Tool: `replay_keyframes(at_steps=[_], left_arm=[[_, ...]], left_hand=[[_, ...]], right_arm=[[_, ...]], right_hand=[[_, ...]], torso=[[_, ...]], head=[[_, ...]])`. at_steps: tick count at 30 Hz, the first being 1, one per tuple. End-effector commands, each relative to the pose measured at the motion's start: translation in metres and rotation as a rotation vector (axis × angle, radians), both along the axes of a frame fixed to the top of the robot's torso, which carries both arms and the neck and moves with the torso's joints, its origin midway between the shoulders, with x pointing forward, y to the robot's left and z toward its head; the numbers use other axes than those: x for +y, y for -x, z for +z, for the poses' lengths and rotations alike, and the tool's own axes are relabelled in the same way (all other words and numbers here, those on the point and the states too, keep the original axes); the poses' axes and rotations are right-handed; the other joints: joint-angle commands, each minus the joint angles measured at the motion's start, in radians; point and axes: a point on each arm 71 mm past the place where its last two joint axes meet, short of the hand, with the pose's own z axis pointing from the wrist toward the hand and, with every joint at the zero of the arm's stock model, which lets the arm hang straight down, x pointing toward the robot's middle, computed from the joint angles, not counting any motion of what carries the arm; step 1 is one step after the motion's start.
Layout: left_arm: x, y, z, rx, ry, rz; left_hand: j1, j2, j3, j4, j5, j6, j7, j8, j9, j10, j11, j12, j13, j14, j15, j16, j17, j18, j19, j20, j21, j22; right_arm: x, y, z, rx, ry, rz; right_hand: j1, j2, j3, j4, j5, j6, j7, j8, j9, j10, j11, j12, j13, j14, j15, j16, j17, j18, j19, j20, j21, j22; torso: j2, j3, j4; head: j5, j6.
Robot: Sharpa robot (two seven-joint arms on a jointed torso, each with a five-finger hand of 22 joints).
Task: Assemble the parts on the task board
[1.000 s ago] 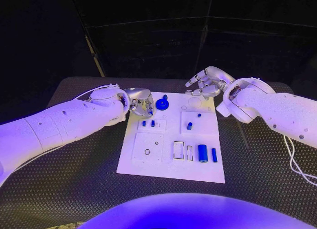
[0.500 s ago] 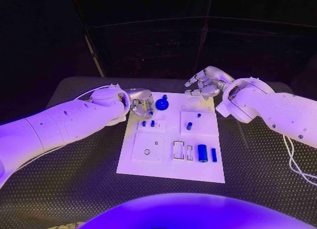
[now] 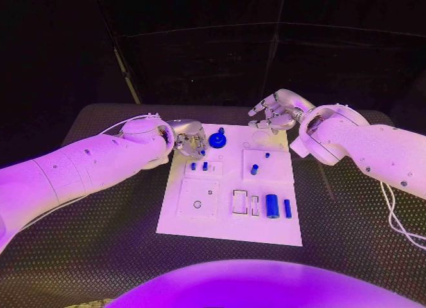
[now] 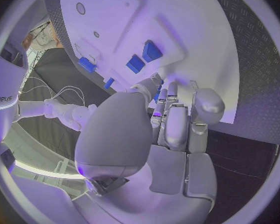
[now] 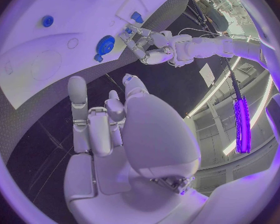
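The table [image 3: 102, 250] carries the board [image 3: 233, 224] in its middle, and neither has shifted from a second ago. The left arm [image 3: 74, 170] lies as before, its hand [image 3: 189, 138] at the board's far left edge with fingers curled in; whether they pinch anything I cannot tell. The right hand [image 3: 278, 110] hovers over the board's far right corner, fingers apart and empty, in the same place as half a second ago. The gear [image 3: 217, 140] is still near the far edge, just beside the left hand's fingertips. The cylinder [image 3: 271, 205], the bar [image 3: 287, 207] and the two pegs [image 3: 199, 165] stay put.
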Motion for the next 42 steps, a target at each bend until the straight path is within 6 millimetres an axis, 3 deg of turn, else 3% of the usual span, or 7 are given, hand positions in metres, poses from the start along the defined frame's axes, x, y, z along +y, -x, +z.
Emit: replay_keyframes(at_steps=[1,9,14,18,26,34,42], left_arm=[[0.001,-0.001,0.001,-0.006,0.003,0.014],[0.007,-0.003,0.002,-0.021,0.011,0.035],[0.015,-0.002,0.003,-0.024,0.016,0.048],[0.028,-0.001,0.008,-0.025,0.066,0.076],[0.064,0.002,0.027,0.041,0.449,0.234],[0.078,0.01,0.039,0.149,0.907,0.381],[0.081,0.021,0.04,0.221,1.107,0.428]], left_hand=[[-0.001,-0.015,0.004,0.002,-0.002,-0.012,-0.001,-0.002,-0.005,-0.011,0.002,-0.007,-0.002,0.021,0.01,0.001,-0.002,-0.006,-0.007,0.005,-0.007,-0.002],[-0.001,-0.02,0.004,0.003,-0.002,-0.025,0.001,0.0,-0.014,-0.039,0.011,-0.024,-0.002,0.013,0.017,-0.011,-0.025,0.0,-0.023,0.011,-0.035,-0.022],[-0.001,-0.021,0.004,0.002,-0.002,-0.026,0.001,0.0,-0.015,-0.042,0.012,-0.026,-0.002,0.011,0.018,-0.013,-0.03,0.002,-0.027,0.012,-0.044,-0.028],[0.002,-0.017,0.007,0.002,-0.002,-0.011,0.001,0.009,-0.014,-0.039,0.012,-0.025,0.0,0.007,0.018,-0.018,-0.039,0.005,-0.035,0.013,-0.059,-0.039],[0.012,-0.012,0.022,-0.003,-0.001,0.037,0.001,0.031,-0.011,0.03,0.0,0.011,0.014,-0.023,0.011,-0.071,-0.123,0.025,-0.078,0.01,-0.148,-0.106],[0.005,-0.019,0.037,-0.006,-0.001,0.052,0.011,0.032,-0.018,0.024,0.008,0.013,0.011,-0.124,0.017,-0.243,-0.363,0.065,-0.205,0.013,-0.396,-0.29],[0.004,-0.018,0.045,-0.016,-0.001,0.059,0.018,0.032,-0.022,0.006,0.016,0.013,0.008,-0.203,0.024,-0.381,-0.534,0.066,-0.235,0.02,-0.448,-0.319]], right_arm=[[0.0,0.0,0.001,-0.003,-0.001,0.009],[-0.008,-0.002,-0.001,0.0,0.028,-0.004],[-0.016,0.0,-0.005,-0.02,0.105,0.004],[-0.021,0.006,-0.009,-0.048,0.194,0.031],[-0.024,0.024,-0.022,-0.133,0.415,0.084],[-0.019,0.036,-0.032,-0.167,0.519,0.102],[-0.013,0.045,-0.042,-0.164,0.562,0.119]], right_hand=[[0.01,-0.006,0.01,0.001,0.002,-0.009,0.0,0.002,-0.001,-0.048,0.0,-0.072,-0.08,0.031,-0.004,-0.013,-0.018,0.015,-0.014,-0.001,-0.018,-0.025],[0.025,-0.014,0.037,0.018,-0.014,-0.003,-0.004,0.014,0.001,-0.163,-0.004,-0.316,-0.338,0.018,-0.008,-0.053,-0.066,0.025,-0.047,-0.003,-0.07,-0.094],[0.059,-0.025,0.07,0.024,-0.081,0.04,-0.009,0.029,0.003,-0.197,-0.007,-0.476,-0.464,0.004,-0.012,-0.107,-0.132,0.029,-0.057,-0.007,-0.097,-0.125],[0.085,-0.035,0.094,0.026,-0.143,0.073,-0.011,0.029,0.0,-0.189,0.0,-0.642,-0.603,0.005,-0.009,-0.136,-0.165,0.029,-0.05,-0.007,-0.102,-0.129],[0.095,-0.055,0.116,0.022,-0.16,0.105,-0.014,0.006,-0.003,-0.149,0.005,-0.786,-0.752,0.02,-0.002,-0.129,-0.151,0.028,-0.043,-0.004,-0.1,-0.126],[0.071,-0.073,0.108,0.032,-0.177,0.09,-0.001,-0.019,-0.004,-0.157,0.02,-0.835,-0.806,0.028,0.008,-0.115,-0.131,0.023,-0.026,0.003,-0.086,-0.104],[0.07,-0.076,0.109,0.029,-0.176,0.088,0.004,-0.031,-0.003,-0.166,0.026,-0.86,-0.838,0.029,0.012,-0.108,-0.123,0.022,-0.019,0.01,-0.08,-0.094]], torso=[[0.0,-0.0003,0.0003],[-0.001,-0.0002,0.0001],[-0.001,-0.0007,0.0008],[-0.001,-0.0006,-0.0007],[-0.001,-0.0002,-0.0001],[-0.001,-0.0015,0.0008],[-0.001,-0.0012,0.0009]], head=[[0.0,0.0],[-0.001,0.0],[-0.006,0.0],[-0.022,0.0],[-0.053,0.0],[-0.064,0.003],[-0.066,0.01]])
